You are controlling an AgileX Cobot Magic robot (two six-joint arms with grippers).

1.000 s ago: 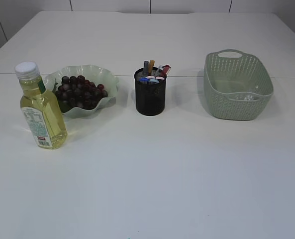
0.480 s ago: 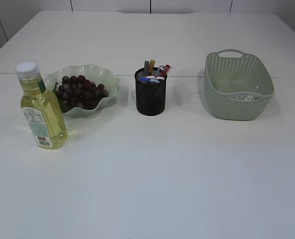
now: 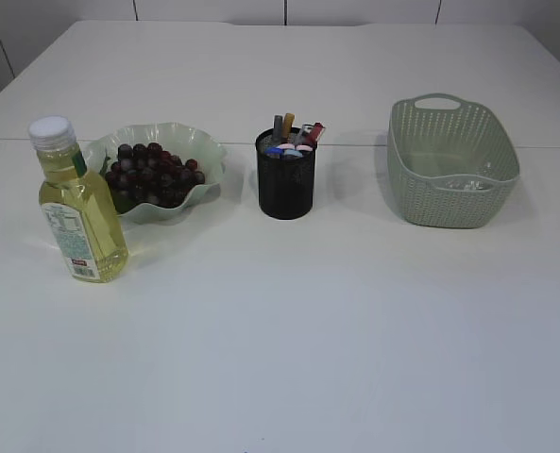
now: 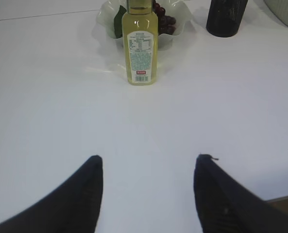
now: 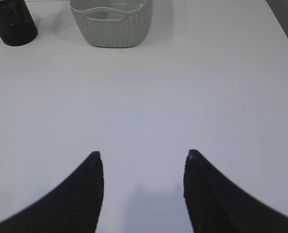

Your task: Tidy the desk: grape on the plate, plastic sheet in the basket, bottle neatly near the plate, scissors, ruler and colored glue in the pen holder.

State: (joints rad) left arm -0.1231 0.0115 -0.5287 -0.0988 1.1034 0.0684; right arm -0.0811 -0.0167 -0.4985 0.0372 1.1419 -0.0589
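Note:
A yellow oil bottle [image 3: 78,208] [image 4: 141,48] with a white cap stands upright just left of the pale green wavy plate [image 3: 209,153] [image 4: 105,14]. Dark grapes [image 3: 154,175] [image 4: 164,18] lie on that plate. The black mesh pen holder [image 3: 286,184] [image 4: 225,19] [image 5: 12,22] holds several coloured items; I cannot tell scissors, ruler and glue apart. A clear plastic sheet [image 3: 466,182] shows faintly in the green basket [image 3: 449,203] [image 5: 110,29]. My left gripper [image 4: 148,158] and right gripper [image 5: 143,154] are open over bare table. Neither appears in the exterior view.
The white table [image 3: 289,330] runs on all sides around the objects. Its right edge [image 5: 284,29] shows in the right wrist view, and its near edge [image 4: 284,199] in the left wrist view.

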